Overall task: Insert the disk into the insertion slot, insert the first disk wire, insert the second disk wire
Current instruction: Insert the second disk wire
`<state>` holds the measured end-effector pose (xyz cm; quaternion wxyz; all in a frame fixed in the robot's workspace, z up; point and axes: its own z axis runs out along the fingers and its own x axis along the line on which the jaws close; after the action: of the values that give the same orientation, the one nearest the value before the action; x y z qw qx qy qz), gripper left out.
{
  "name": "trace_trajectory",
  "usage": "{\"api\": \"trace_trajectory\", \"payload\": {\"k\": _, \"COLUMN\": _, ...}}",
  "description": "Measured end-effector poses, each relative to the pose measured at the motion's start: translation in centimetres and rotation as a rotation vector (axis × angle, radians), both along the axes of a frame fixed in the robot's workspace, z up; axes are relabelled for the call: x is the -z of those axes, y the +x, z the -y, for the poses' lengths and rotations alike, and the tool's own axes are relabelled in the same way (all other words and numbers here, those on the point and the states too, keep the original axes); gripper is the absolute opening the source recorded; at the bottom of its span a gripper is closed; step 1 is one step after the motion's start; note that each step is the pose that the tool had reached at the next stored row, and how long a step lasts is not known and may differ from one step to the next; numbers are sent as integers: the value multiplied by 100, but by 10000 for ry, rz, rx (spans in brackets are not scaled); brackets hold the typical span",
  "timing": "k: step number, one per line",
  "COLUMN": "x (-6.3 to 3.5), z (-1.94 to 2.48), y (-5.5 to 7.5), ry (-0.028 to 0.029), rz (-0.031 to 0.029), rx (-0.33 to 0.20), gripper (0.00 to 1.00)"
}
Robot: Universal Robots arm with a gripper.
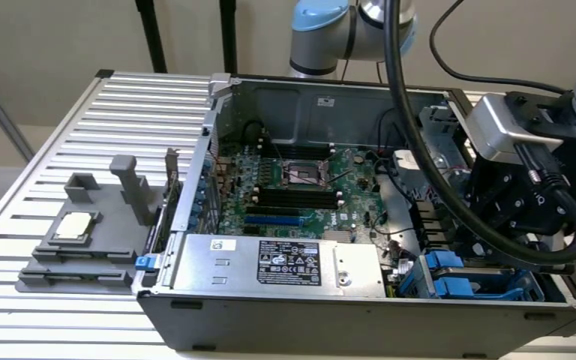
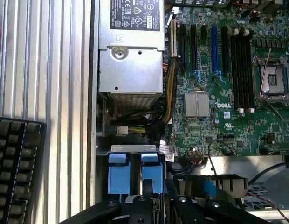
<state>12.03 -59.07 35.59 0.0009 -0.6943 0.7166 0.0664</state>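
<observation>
The computer case (image 1: 368,319) lies open on the slatted table. At its front corner, on the exterior view's right, sits the insertion slot (image 1: 528,289), a metal cage (image 2: 133,149). The disk's bright blue carrier frame (image 1: 446,271) (image 2: 120,179) is down inside it. The silver body and white label are hidden. My gripper (image 1: 483,251) hangs right over the carrier. In the wrist view its dark fingertips (image 2: 147,189) stand slightly apart by the right blue tab, part open, with nothing seen held. Loose wires (image 2: 135,125) lie just beyond the cage.
The silver power-supply box with a black label (image 1: 278,262) (image 2: 130,60) fills the case's front beside the cage. The green motherboard (image 1: 298,187) (image 2: 228,93) lies behind. A grey fixture with posts (image 1: 88,240) stands on the table. A black keyboard (image 2: 16,168) lies outside the case.
</observation>
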Motion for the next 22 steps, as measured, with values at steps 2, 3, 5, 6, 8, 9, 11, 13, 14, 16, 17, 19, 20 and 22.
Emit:
{"api": "trace_trajectory", "payload": {"k": 2, "x": 0, "z": 0, "y": -1, "ry": -1, "rz": 0, "rx": 0, "gripper": 25}}
{"api": "trace_trajectory", "payload": {"k": 3, "x": 0, "z": 0, "y": -1, "ry": -1, "rz": 0, "rx": 0, "gripper": 25}}
{"api": "trace_trajectory", "payload": {"k": 5, "x": 0, "z": 0, "y": -1, "ry": 0, "rz": 0, "rx": 0, "gripper": 25}}
{"api": "trace_trajectory", "payload": {"k": 6, "x": 0, "z": 0, "y": -1, "ry": 0, "rz": 0, "rx": 0, "gripper": 25}}
{"api": "trace_trajectory", "payload": {"k": 8, "x": -15, "z": 0, "y": 0, "ry": 4, "rz": -4, "rx": 1, "gripper": 25}}
{"api": "trace_trajectory", "payload": {"k": 9, "x": -45, "z": 1, "y": 1, "ry": 10, "rz": -10, "rx": 1, "gripper": 25}}
{"api": "trace_trajectory", "payload": {"k": 11, "x": -128, "z": 4, "y": 5, "ry": 14, "rz": -32, "rx": -1, "gripper": 25}}
{"api": "trace_trajectory", "payload": {"k": 13, "x": -219, "z": 6, "y": 9, "ry": 16, "rz": -54, "rx": 0, "gripper": 25}}
{"api": "trace_trajectory", "payload": {"k": 14, "x": -266, "z": 6, "y": 9, "ry": 14, "rz": -57, "rx": 0, "gripper": 25}}
{"api": "trace_trajectory", "payload": {"k": 16, "x": -354, "z": 5, "y": 10, "ry": 15, "rz": -59, "rx": 1, "gripper": 25}}
{"api": "trace_trajectory", "payload": {"k": 17, "x": -399, "z": 2, "y": 10, "ry": 14, "rz": -59, "rx": 1, "gripper": 25}}
{"api": "trace_trajectory", "payload": {"k": 19, "x": -477, "z": -19, "y": 11, "ry": 16, "rz": -59, "rx": -1, "gripper": 25}}
{"api": "trace_trajectory", "payload": {"k": 20, "x": -493, "z": -44, "y": 14, "ry": 17, "rz": -59, "rx": -2, "gripper": 25}}
{"api": "trace_trajectory", "payload": {"k": 22, "x": -504, "z": -103, "y": 21, "ry": 7, "rz": -59, "rx": -1, "gripper": 25}}
